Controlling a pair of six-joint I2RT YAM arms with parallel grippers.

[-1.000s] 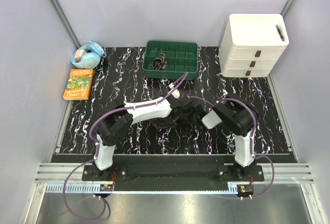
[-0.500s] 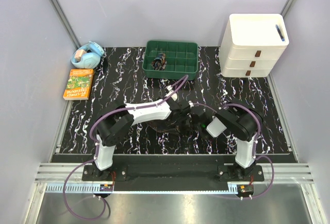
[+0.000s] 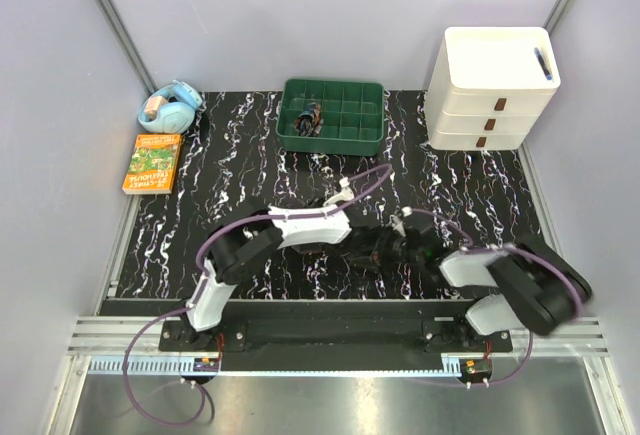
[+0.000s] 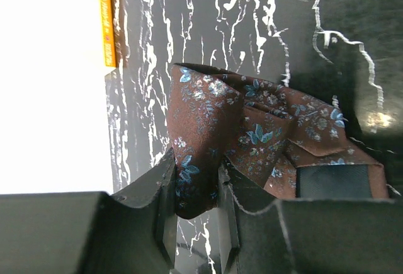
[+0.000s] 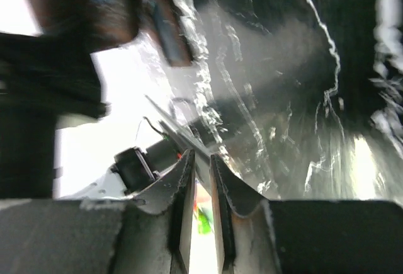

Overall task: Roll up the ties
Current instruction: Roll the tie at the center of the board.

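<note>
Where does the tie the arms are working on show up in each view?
Top external: tie low centre, between the arms, on the tabletop.
Left wrist: centre, bunched, pinched in the left pincer.
Right wrist: blurred brown patch, top left, probably it.
Shared landmark: the black marbled tabletop.

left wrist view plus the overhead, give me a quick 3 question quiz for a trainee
1. True or false: the left gripper is shut on a fold of the tie.
2. In the top view, the white drawer unit stands at the: A) back left B) back right C) front centre.
3. In the left wrist view, what colour are the small flowers on the brown tie?

Key: 1 true; 2 B; 3 blue.
</note>
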